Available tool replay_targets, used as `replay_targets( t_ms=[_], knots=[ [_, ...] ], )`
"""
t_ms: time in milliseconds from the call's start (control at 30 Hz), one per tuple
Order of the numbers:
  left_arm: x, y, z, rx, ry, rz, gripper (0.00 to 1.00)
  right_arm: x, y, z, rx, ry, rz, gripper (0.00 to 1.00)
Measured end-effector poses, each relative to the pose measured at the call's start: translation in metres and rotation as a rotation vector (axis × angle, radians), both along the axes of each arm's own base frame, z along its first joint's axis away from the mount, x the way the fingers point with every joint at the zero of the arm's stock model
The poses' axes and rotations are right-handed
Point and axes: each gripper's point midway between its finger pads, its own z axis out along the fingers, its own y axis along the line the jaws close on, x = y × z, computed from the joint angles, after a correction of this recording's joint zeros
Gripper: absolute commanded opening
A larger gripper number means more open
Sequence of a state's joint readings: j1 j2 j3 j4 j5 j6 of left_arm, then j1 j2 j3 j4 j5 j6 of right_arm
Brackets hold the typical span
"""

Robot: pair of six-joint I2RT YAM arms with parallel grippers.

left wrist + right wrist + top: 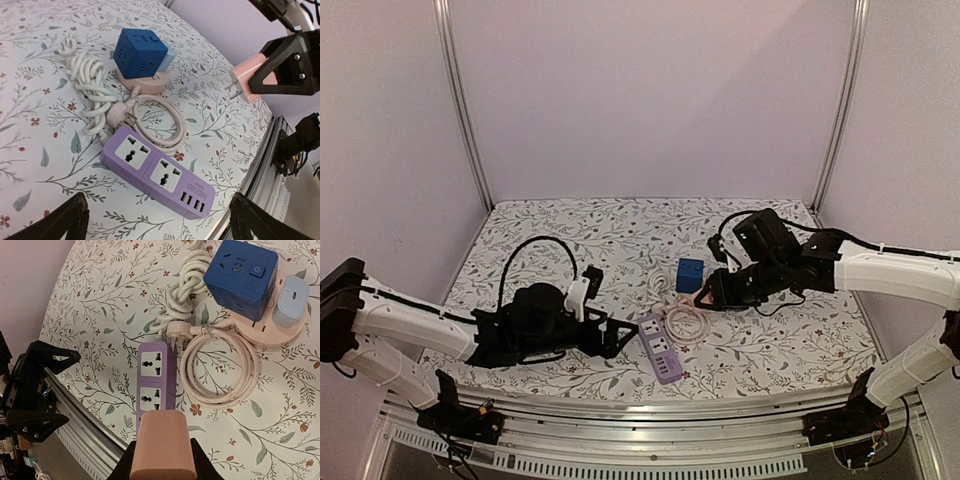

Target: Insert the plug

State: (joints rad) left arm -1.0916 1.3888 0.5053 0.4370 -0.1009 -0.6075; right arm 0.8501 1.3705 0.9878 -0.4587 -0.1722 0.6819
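Main risk: pins miss the slots. The plug (pixel 245 80) is carried tilted in the left wrist view, its two flat pins angled down toward the bench (pixel 30 150), so contact with the socket face at a slant is likely unless the angle is squared first. Second risk: the purple power strip (pixel 157 172) is not held by anything. The left tool (pixel 157 210) is spread wide with nothing between its fingers, and it is still moving, near the strip's end, so a push from above could slide or tip the strip. Third: the plug could twist in the grip under insertion force, since only its back end is clamped. The coiled pink cable (pixel 220 370) lies against the strip's side and could be snagged on the way down. The right tool (pixel 161 460) is closed on the plug and held in the air, clear of the bench, above the strip's near end in the right wrist view, not yet at a socket. The plug is a small pink block with rounded corners and a smooth matte shell; it is judged rigid and light. Two universal sockets on the strip are free. A blue cube socket (pixel 689 274) sits just beyond the strip.
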Motion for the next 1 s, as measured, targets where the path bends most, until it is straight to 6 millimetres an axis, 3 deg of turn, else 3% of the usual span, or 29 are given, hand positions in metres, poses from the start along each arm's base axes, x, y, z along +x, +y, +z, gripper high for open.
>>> replay_targets(
  t_ms=[267, 467, 733, 1000],
  knots=[
    [0.014, 0.069, -0.002, 0.137, -0.125, 0.206, 1.00, 0.007, 0.036, -0.012, -0.041, 0.062, 0.103, 0.00],
    [0.016, 0.110, 0.011, 0.161, -0.207, 0.313, 1.00, 0.007, 0.053, -0.027, -0.100, 0.114, 0.151, 0.00],
    [0.013, 0.144, 0.029, 0.128, -0.278, 0.393, 1.00, 0.005, 0.063, -0.038, -0.169, 0.177, 0.173, 0.00],
    [0.009, 0.156, 0.032, 0.105, -0.295, 0.405, 0.99, -0.013, 0.067, -0.059, -0.239, 0.237, 0.197, 0.00]
  ],
)
